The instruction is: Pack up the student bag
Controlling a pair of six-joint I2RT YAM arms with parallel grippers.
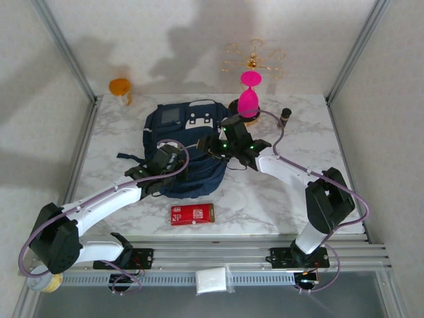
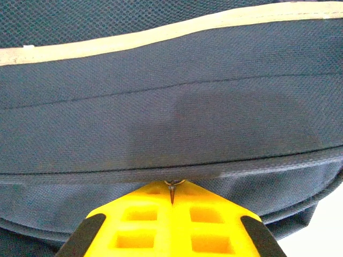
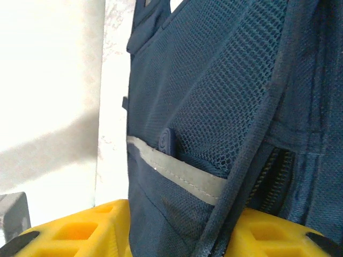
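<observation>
Top external view: the student bag (image 1: 189,122) lies flat in the middle of the surface (image 1: 112,142), patched front upward, with no opening that I can see. The left claw (image 1: 171,161) is on its near left part. In the left wrist view, this claw (image 2: 172,188) is pressed together with its tips against a seam of the navy fabric (image 2: 171,107). A thin dark sliver sits between the tips, and I cannot tell whether that is a zip pull.

A red box (image 1: 192,214) lies on the surface just in front of the bag, outside it and untouched. The right claw (image 1: 213,147) is at the bag's right side. In the right wrist view its yellow fingers (image 3: 80,230) are spread, with a fold of mesh and cord (image 3: 214,80) between them. I cannot tell whether they are pressing on it.

Packing looks barely begun. The arms seem to be working to get the bag open, and the box is probably yet to go in.

The surface is white marble-patterned. To the right of the bag, near the far edge, stand a pink hourglass-shaped thing (image 1: 250,93) and a small dark cylinder (image 1: 286,114).

On the surface's far left corner sits an orange cup (image 1: 120,87), and a gold ornament (image 1: 254,63) is behind the pink thing. Pale walls and slanted metal posts (image 1: 66,53) close in the space, and a white packet (image 1: 212,280) lies by the near rail.
</observation>
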